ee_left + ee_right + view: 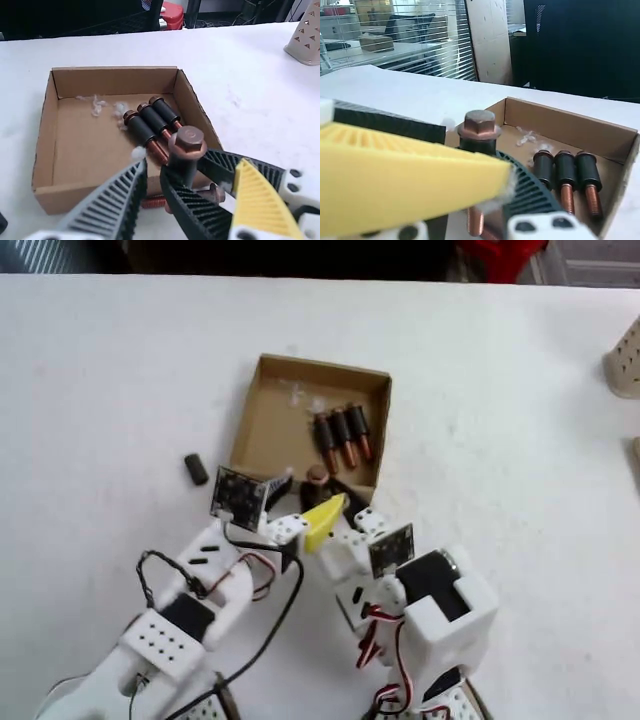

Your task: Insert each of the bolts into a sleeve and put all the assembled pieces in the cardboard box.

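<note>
Upright sleeved bolt (187, 146) pinched in right jaws at cardboard box (65, 199) wall; left jaws spread just beside.

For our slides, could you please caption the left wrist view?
Three sleeved bolts lie in the cardboard box; a fourth bolt stands upright between black jaws.

Cardboard box (45, 150) matt, fibrous; bolts (157, 149) glossy copper-toned metal; sleeves (142, 129) matt black, smooth.

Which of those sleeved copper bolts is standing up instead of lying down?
The upright piece, hex head on top, held in the right arm's fingers by the near wall of the cardboard box. The other three lie side by side on its floor.
</note>
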`<action>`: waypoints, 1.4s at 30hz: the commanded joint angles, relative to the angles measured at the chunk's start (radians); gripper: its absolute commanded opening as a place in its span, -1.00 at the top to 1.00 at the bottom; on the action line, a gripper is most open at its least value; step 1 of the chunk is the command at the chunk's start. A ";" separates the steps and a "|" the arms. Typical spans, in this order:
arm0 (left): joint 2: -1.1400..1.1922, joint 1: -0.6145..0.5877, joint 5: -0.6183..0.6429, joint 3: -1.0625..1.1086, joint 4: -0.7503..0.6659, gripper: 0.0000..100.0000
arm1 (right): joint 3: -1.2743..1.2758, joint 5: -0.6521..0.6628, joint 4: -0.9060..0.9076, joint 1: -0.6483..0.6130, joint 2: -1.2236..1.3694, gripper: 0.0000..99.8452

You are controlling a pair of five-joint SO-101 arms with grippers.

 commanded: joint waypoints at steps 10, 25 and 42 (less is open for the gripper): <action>-0.019 -0.002 0.006 -0.201 -0.002 0.41 | 0.003 -0.003 -0.021 0.012 -0.007 0.97; -0.371 -0.076 0.000 -0.201 0.364 0.89 | 0.002 -0.003 -0.021 0.012 -0.007 0.97; -0.750 -0.524 -0.003 -0.206 0.941 0.88 | 0.005 -0.003 -0.021 0.012 -0.007 0.97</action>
